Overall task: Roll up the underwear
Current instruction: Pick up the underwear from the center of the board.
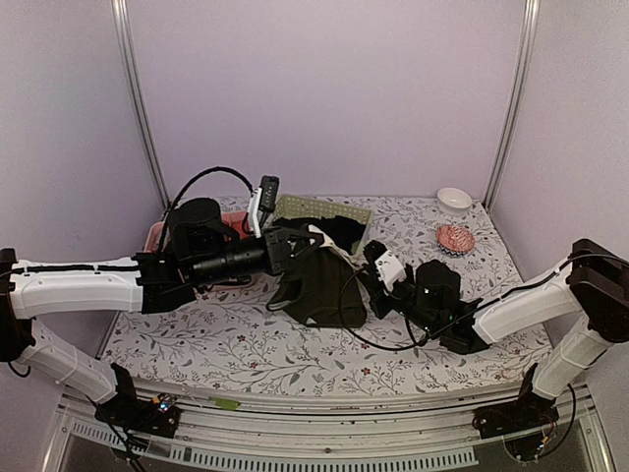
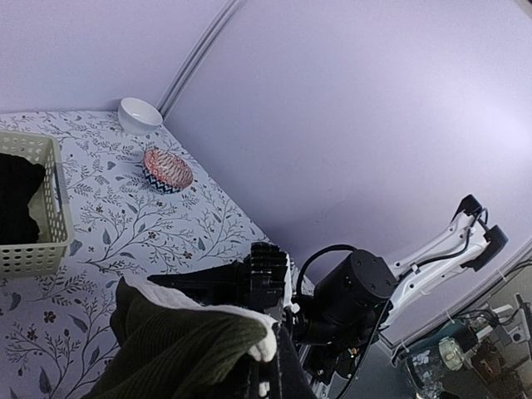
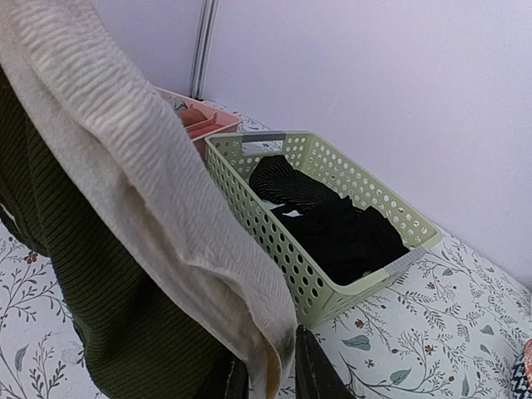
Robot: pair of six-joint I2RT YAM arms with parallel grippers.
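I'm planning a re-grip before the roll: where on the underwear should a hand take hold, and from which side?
Grip the underwear by its cream waistband, near an end, coming in from the side. That strip is the one straight, banded edge; the rest hangs limp below it. The left hand looks pinched there now.

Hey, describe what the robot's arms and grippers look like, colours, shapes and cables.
Both match: the left arm and right arm have long white shells, black joints and black cylindrical wrist motors. The left gripper and right gripper are black with white parts. A black looping cable arches over the left wrist; a thin trailing cable runs by the right.
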